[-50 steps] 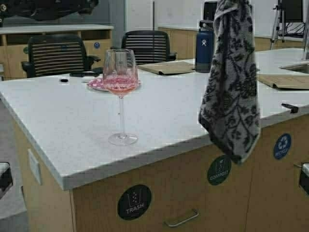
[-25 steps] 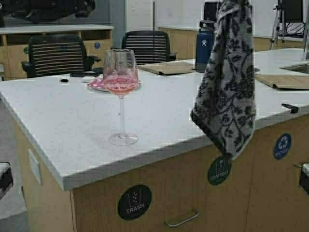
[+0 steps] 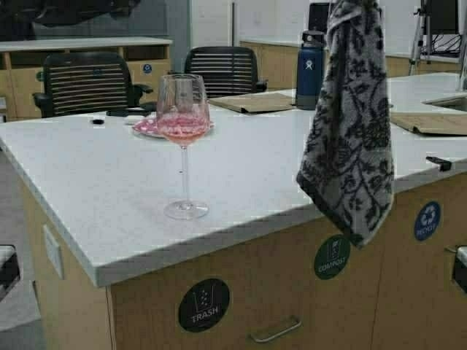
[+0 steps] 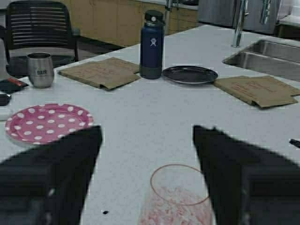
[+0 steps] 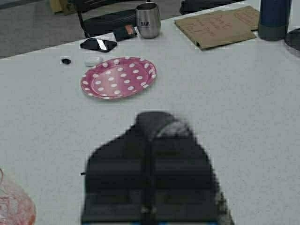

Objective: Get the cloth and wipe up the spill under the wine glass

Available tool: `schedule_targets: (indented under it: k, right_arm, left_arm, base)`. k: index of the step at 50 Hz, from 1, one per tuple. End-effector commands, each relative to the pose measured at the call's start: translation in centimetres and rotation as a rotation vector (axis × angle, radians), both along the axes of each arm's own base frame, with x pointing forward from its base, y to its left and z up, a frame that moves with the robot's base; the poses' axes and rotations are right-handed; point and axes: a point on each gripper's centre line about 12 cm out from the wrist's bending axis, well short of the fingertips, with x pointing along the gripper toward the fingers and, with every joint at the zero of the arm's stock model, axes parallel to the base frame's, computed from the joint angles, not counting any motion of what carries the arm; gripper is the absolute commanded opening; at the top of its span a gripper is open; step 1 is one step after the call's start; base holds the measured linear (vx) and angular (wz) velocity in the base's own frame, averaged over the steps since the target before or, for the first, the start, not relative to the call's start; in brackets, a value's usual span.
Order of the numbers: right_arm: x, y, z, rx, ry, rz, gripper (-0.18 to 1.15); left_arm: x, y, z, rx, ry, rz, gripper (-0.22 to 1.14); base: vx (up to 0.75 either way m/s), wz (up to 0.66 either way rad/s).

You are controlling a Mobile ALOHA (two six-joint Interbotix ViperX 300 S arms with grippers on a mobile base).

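Note:
The wine glass stands upright on the white counter near its front edge, with pink liquid in its bowl. No spill shows around its foot. The patterned grey and black cloth hangs limp from the top of the high view, right of the glass, with its lower end past the counter's front edge. My right gripper is shut on the cloth, high over the counter; the glass lies off to one side. My left gripper is open and empty above the glass rim.
A pink dotted plate lies behind the glass. A dark blue bottle, cardboard sheets, a steel cup, a black plate and a sink are farther back. Chairs stand beyond the counter.
The hanging cloth's lower end swung left toward the glass and has swung back to the right. The glass has not moved.

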Motion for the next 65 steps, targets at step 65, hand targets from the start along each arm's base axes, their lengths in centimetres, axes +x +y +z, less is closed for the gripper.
schedule_targets:
  k: [65]
  right_arm:
    - [0.1,0.1,2.2,0.019,-0.062,0.002,0.06]
  left_arm:
    - [0.0,0.4,2.1,-0.028,-0.068,0.016,0.94]
  base:
    - [0.0,0.0]
